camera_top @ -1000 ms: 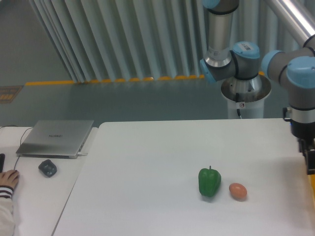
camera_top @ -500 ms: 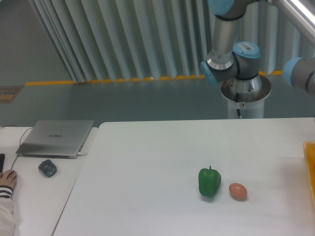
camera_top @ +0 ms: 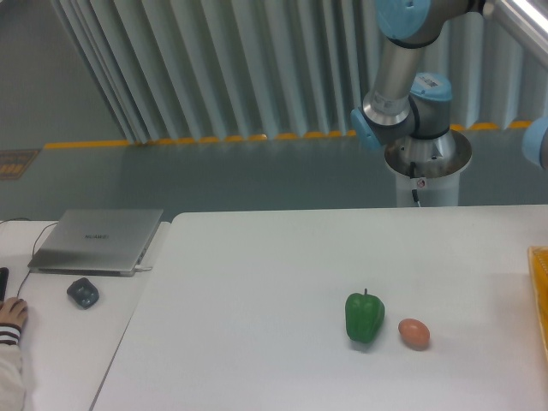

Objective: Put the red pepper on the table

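Observation:
The red pepper is out of view. The large white table [camera_top: 257,291] fills the lower part of the camera view. On it stand a green bell pepper [camera_top: 365,317] and, just to its right, a small orange-brown egg-shaped thing [camera_top: 413,333]. Only the arm's upper links [camera_top: 402,94] and its base show at the top right. The gripper is outside the frame.
A yellow container edge [camera_top: 543,300] shows at the table's far right. A lower white desk at left holds a closed laptop [camera_top: 98,240], a dark mouse [camera_top: 83,293] and a person's hand [camera_top: 12,315]. The robot base pedestal [camera_top: 425,167] stands behind the table.
The arm's wrist, which hung over the right table edge a second ago, has swung out of the frame to the right. The green pepper and the egg-shaped thing have not moved.

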### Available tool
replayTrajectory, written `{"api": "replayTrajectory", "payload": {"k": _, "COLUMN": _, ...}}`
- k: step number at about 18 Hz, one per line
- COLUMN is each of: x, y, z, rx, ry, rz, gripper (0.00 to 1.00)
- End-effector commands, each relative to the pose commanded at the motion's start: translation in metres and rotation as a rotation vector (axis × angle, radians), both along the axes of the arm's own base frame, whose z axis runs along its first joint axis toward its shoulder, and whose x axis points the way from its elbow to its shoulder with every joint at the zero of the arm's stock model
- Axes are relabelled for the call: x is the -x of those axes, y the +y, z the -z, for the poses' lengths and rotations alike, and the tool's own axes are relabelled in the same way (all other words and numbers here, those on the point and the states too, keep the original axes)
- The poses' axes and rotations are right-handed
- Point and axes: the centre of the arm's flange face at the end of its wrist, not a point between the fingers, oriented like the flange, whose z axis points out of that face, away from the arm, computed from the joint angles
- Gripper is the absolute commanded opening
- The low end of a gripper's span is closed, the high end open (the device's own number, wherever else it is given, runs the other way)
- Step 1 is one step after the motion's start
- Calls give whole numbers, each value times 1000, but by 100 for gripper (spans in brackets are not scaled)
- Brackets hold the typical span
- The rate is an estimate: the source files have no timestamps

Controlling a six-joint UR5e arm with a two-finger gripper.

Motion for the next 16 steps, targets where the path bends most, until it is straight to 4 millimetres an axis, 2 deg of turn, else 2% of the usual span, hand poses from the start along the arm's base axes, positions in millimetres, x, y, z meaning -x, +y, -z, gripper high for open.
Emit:
{"api": "replayTrajectory", "payload": {"k": 2, "x": 22, "y": -37, "z": 9, "rx": -30, "ry": -35, "rz": 0, "gripper": 100}}
{"api": "replayTrajectory", "payload": {"k": 3, "x": 36, "y": -62, "z": 7, "rx": -55, "ry": -59, "rz": 112, "gripper": 100}}
{"api": "replayTrajectory", "payload": {"k": 5, "x": 50, "y": -82, "z": 15, "rx": -81, "ry": -79, "rz": 165, "gripper": 100}}
{"api": "replayTrajectory", "payload": {"k": 11, "x": 66, "y": -102, "z": 41, "rx": -121, "ry": -121, "rz": 10, "gripper": 100}}
{"api": "replayTrajectory", "payload": {"k": 16, "x": 78, "y": -125, "z": 44, "rx": -121, "ry": -123, "rz": -27, "gripper": 100}}
